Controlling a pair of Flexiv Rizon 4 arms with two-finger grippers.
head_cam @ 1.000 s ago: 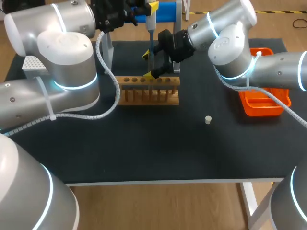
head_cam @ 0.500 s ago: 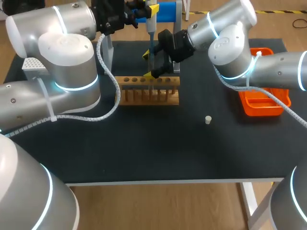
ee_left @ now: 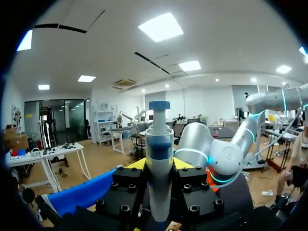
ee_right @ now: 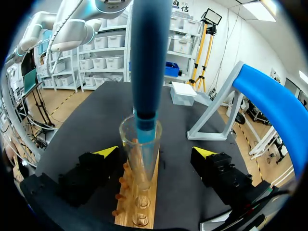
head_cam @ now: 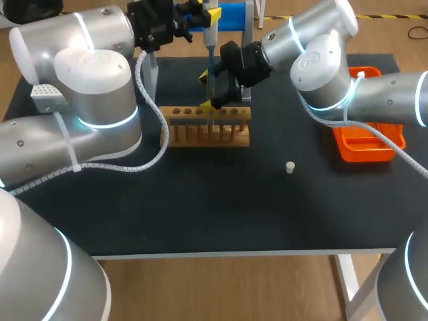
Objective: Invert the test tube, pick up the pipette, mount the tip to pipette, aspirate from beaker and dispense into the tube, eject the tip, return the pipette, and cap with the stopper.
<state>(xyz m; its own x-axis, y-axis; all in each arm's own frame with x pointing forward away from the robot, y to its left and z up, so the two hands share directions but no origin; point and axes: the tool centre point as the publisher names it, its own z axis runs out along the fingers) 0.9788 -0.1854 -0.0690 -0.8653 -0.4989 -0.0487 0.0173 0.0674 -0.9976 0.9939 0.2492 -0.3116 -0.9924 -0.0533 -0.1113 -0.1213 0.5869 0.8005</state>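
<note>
Fingers of the L gripper (ee_left: 158,167) are clamped on the pipette (ee_left: 159,139), whose body is held upright btwn them w/ the plunger end above. Below that grip, the pipette's lower end is sunk in the mouth of the test tube (ee_right: 140,154). The tube stands btwn the fingers of the R gripper (ee_right: 155,153). Those fingers are spread, w/ a gap visible on each side of the glass, so the tube is flanked, not gripped. Under the R gripper the tube's foot appears to be seated in the wooden rack (ee_right: 131,211), though the hole itself cannot be made out. Dispensing is judged to be the step in hand. The pipette should be held vert. and centred in the mouth, tip off the glass wall. Liquid should be let out slowly and fully before any lift, and withdrawal made straight up so the tube is not tipped. The stopper (head_cam: 290,167) is seen well apart from the R gripper, towards the table's front, w/ an orange tray (head_cam: 364,155) out beyond it.
</note>
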